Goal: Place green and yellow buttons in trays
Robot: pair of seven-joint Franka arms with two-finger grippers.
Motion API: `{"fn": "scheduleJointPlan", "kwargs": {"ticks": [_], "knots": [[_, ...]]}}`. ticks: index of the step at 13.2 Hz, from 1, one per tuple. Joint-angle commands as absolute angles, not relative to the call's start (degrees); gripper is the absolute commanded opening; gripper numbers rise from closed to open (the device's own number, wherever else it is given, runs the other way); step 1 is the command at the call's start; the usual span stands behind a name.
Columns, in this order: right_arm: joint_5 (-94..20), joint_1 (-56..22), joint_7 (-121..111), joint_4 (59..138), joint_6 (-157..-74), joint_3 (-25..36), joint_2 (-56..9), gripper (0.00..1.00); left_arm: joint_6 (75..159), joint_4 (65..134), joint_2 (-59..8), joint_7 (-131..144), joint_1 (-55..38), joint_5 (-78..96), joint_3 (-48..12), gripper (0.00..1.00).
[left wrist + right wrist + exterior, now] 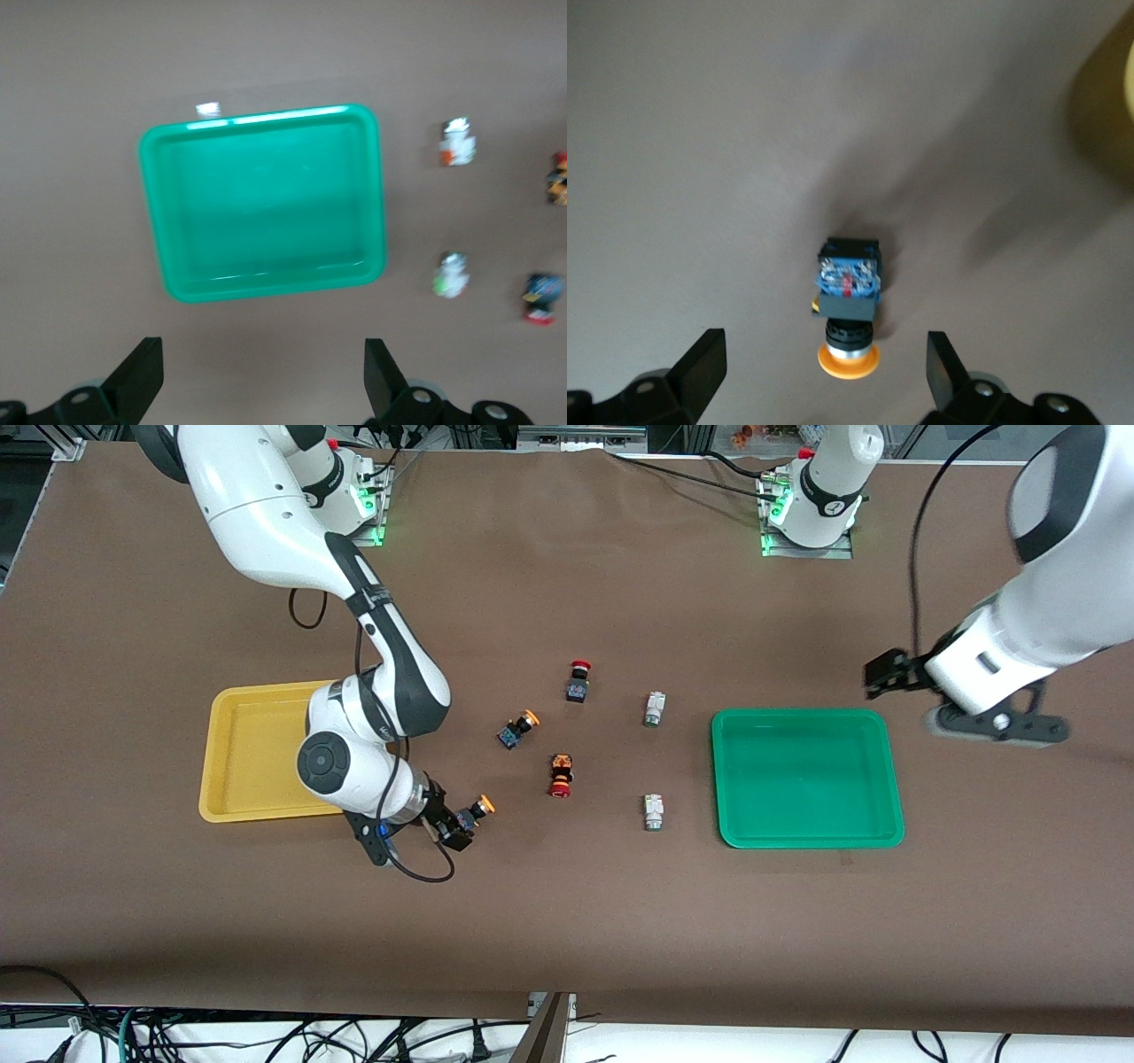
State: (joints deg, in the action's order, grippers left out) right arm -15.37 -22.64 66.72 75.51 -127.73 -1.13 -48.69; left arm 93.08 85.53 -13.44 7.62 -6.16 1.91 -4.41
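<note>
**A:** Starting low in the front shot: the right gripper [454, 828] is hovering just above the yellow button [474, 812] at lower centre-left, fingers spread wide with nothing between them. In its wrist cam that button [849, 305] is lying between the fingertips [700, 367], cap toward the camera.

**B:** So I'm guessing it's lining up the grab?

**A:** Looks like it. I'd be dropping straight down and squeezing the blue-black body, not the round cap, which would probably be slipping. The yellow tray [232, 748] is sitting right beside it, mid-left.

**B:** And higher up?

**A:** One white green button [654, 811] lower centre, the second yellow button [517, 731] and other green button [655, 708] above. The green tray [804, 776] is lying mid-right, empty. The left gripper [264, 376] is moving fast, high over the table by that tray, claw open too.
</note>
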Motion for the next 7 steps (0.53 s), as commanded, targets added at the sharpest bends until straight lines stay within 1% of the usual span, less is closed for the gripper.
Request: {"fn": "scheduleJointPlan", "kwargs": {"ticks": [1, 3, 4, 5, 7], "knots": [[-16.79, -24.26, 67.77, 74.27, -128.67, -0.88, -51.15, 0.99, 99.64, 85.95, -19.14, 17.63, -8.42, 3.17, -7.11, 1.0], [-16.35, -24.43, 66.62, 76.37, -129.11, -0.88, -51.42, 0.99, 104.48, 87.27, -22.48, 19.25, -10.1, 2.73, -7.29, 1.0], [-16.35, -24.43, 65.14, 76.9, -129.11, -0.88, -51.42, 0.93, 105.02, 87.45, -24.41, 19.25, -10.28, 2.72, -7.29, 1.0], [-16.43, -24.43, 63.82, 77.25, -129.11, -0.88, -51.42, 0.84, 105.9, 88.58, -24.69, 19.25, -11.33, 2.64, -7.29, 1.0], [-16.52, -23.82, 63.02, 77.17, -129.2, -0.88, -51.85, 0.61, 112.2, 91.21, -25.57, 23.09, -13.79, 2.55, -8.08, 1.0]]}}
